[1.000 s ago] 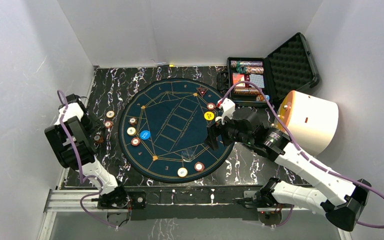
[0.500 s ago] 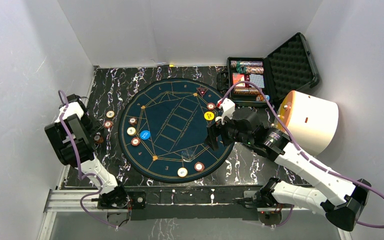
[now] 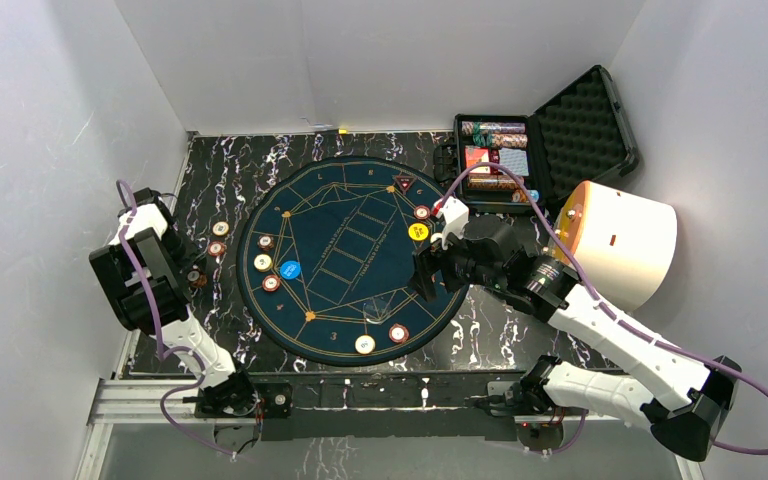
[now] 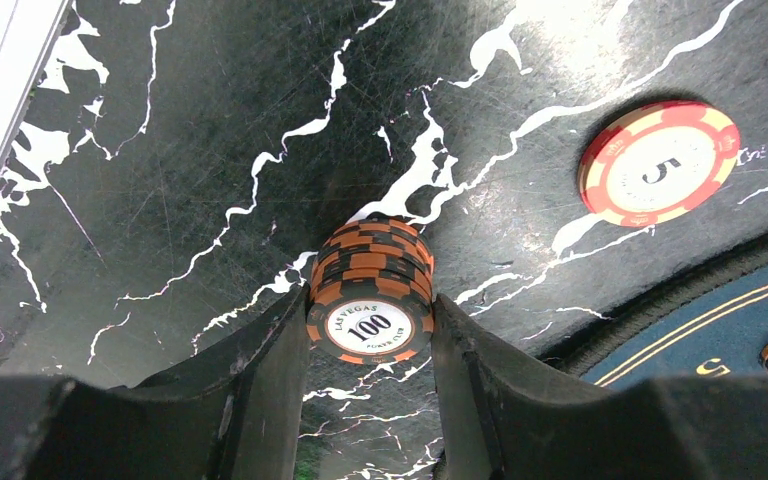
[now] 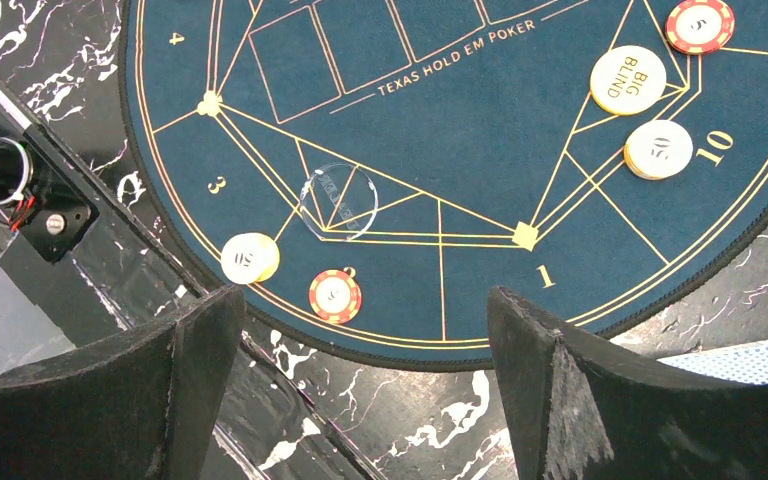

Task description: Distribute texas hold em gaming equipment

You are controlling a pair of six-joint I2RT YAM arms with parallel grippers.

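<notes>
Left wrist view: the left jaws press against both sides of a stack of orange-and-black chips [image 4: 370, 285] marked 100. The stack stands on the dark marble desk [image 4: 210, 130] just off the round felt mat [image 4: 720, 340], with a red 5 chip [image 4: 657, 163] lying near it. The right jaws stand wide apart and empty above the mat's near right rim. Distribution looks partly done. Small stacks of chips, a blue button [image 3: 289, 268] and a yellow button [image 3: 418, 231] lie at several seats. The open case [image 3: 580, 120] holds more chip rows, and no cards show on the mat.
</notes>
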